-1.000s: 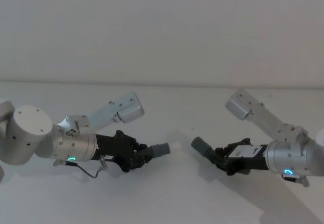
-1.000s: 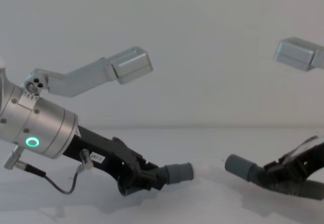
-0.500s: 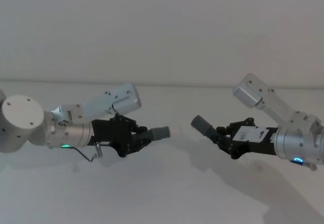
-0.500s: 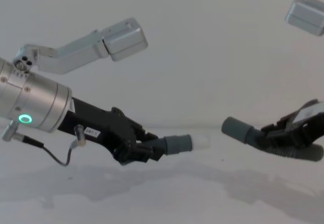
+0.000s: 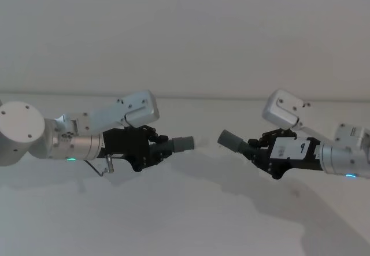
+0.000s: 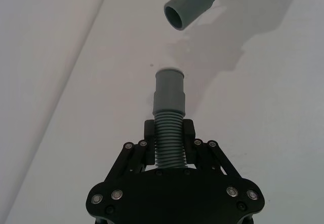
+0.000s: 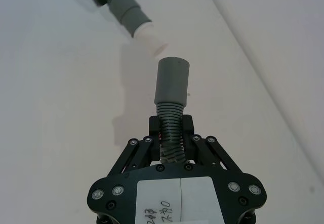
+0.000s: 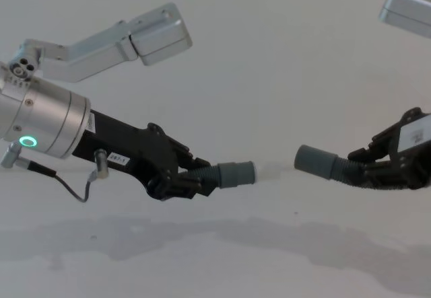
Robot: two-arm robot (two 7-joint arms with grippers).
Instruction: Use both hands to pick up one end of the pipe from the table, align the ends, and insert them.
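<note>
Pipe (image 8: 350, 174), two grey corrugated pieces, both being held clear above the bench (image 5: 185, 227). Ribbed section just behind the white-tipped cuff (image 5: 182, 144) is being gripped by the left hand (image 5: 157, 150); ribs behind the open cuff (image 5: 231, 140) are being gripped by the right hand (image 5: 254, 152). Judged light, ribs bendy, cuffs stiff, so hold is best taken close behind each cuff. Long axes are being carried roughly level with the bench, cuffs facing across a gap, slightly out of line
</note>
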